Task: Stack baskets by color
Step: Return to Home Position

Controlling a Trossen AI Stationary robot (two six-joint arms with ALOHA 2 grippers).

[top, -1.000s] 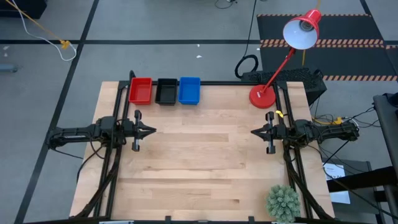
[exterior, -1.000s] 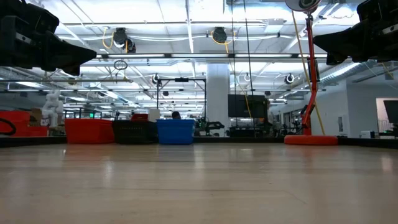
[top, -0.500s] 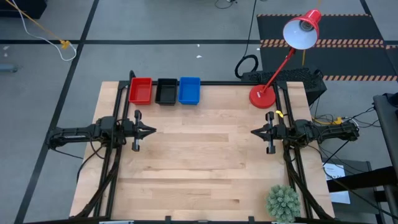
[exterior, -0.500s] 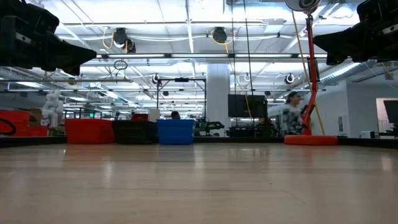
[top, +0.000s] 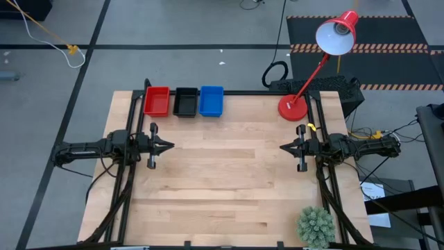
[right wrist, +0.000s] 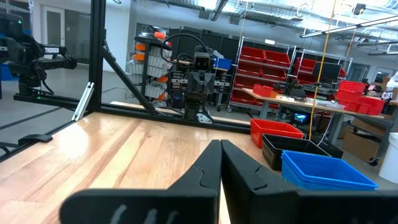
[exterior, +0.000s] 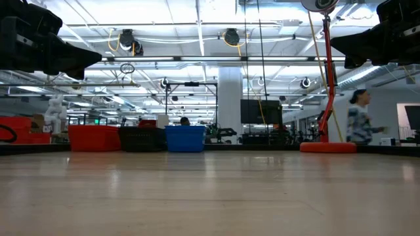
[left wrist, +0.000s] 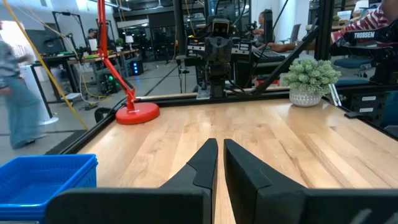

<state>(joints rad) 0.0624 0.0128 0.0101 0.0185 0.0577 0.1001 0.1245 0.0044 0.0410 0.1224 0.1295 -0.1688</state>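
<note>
- Shifted since half a second back: only a person [exterior: 357, 118] in the room behind the table [top: 222, 187], then on one side of the lamp pole [exterior: 327, 78] in the low view, now on its other side, above the red lamp base [exterior: 328, 147].
- Unchanged on the table itself: the baskets and both arms, all exactly as in the earlier frames.
- Red baskets [top: 157, 101], black baskets [top: 185, 102], blue baskets [top: 211, 101]: set in one tight row along the same table edge as the lamp base, one pile per colour.
- Blue nearest the lamp base yet well apart from it, black in the middle, red farthest from it.
- Number of layers in each pile: not to be told from these views.
- Left gripper [top: 168, 146]: raised above the wood, far across the table from the lamp base, tips aimed toward the lamp's side; fingers drawn together to a thin slit, clenched on nothing.
- Right gripper [top: 285, 147]: near the lamp base, just inward from it, tips aimed back at the left gripper; fingers likewise pressed almost together, grasping nothing.
- Potted plant [top: 316, 224]: on the lamp base's side of the table, at the opposite edge, well apart from it, beyond the right arm.
</note>
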